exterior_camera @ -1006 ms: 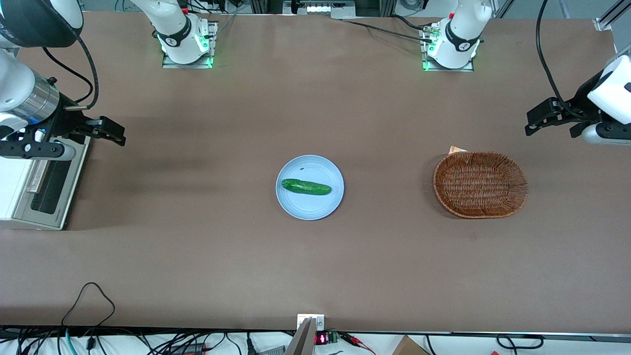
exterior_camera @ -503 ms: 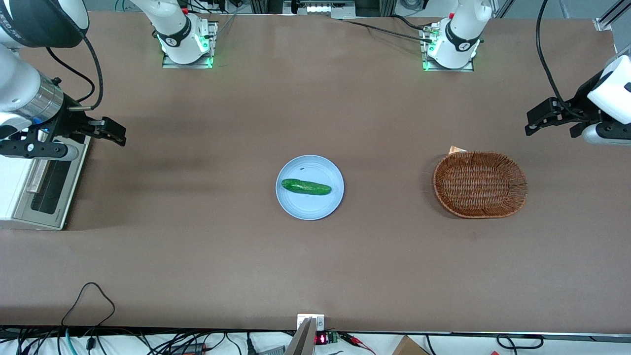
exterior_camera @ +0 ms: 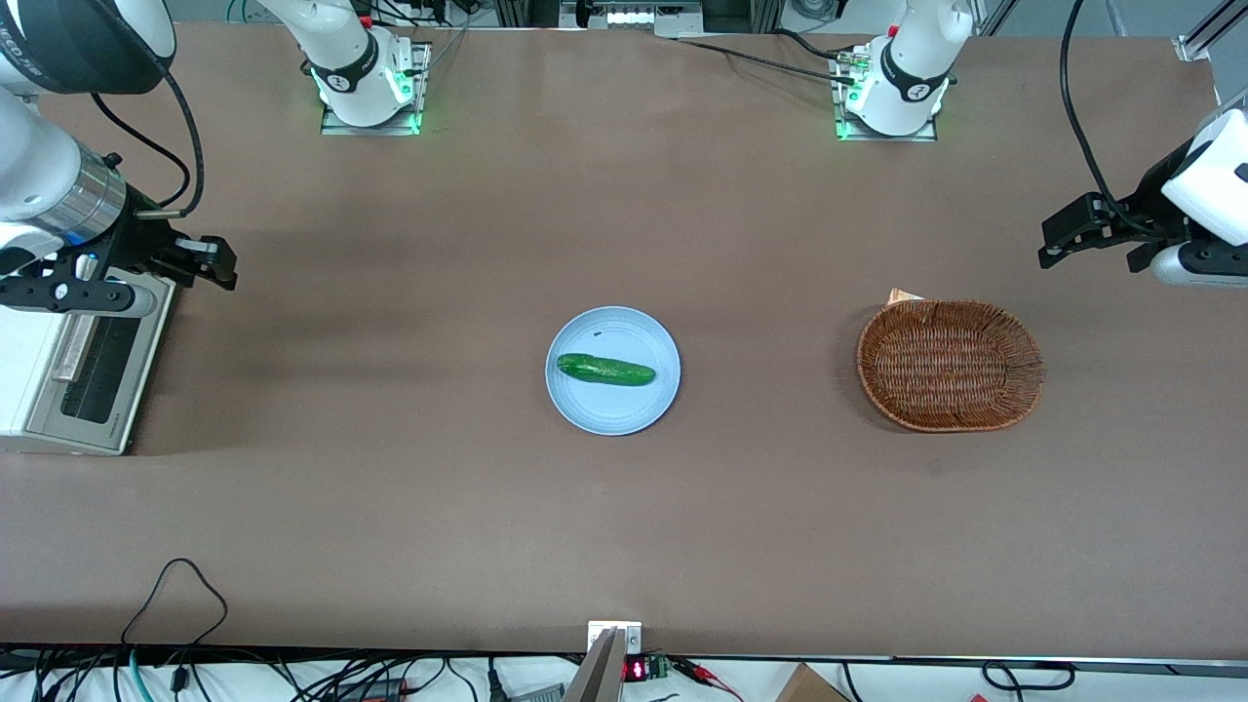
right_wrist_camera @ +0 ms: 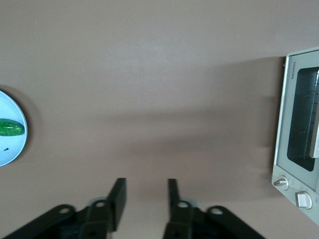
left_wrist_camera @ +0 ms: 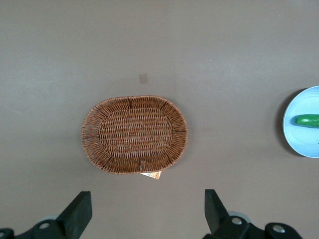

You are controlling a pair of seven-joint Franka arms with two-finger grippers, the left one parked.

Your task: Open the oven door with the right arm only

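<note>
The white toaster oven [exterior_camera: 24, 361] stands at the working arm's end of the table. Its oven door [exterior_camera: 97, 375], a silver frame around dark glass with a bar handle [exterior_camera: 73, 346], sits flush against the oven front. The right arm's black gripper [exterior_camera: 222, 263] hovers above the table beside the oven corner farther from the front camera, open and empty. In the right wrist view the gripper [right_wrist_camera: 145, 186] has its jaws apart over bare table, and the oven door [right_wrist_camera: 299, 124] with its handle [right_wrist_camera: 315, 144] and control knobs [right_wrist_camera: 280, 182] is a good way off sideways.
A light blue plate [exterior_camera: 624, 409] with a green cucumber [exterior_camera: 604, 370] sits mid-table, and the plate also shows in the right wrist view [right_wrist_camera: 11, 144]. A brown wicker basket [exterior_camera: 1024, 341] lies toward the parked arm's end. Cables hang at the table's near edge.
The right gripper has drawn back slightly toward the oven end of the table. The oven door, plate and basket have not moved.
</note>
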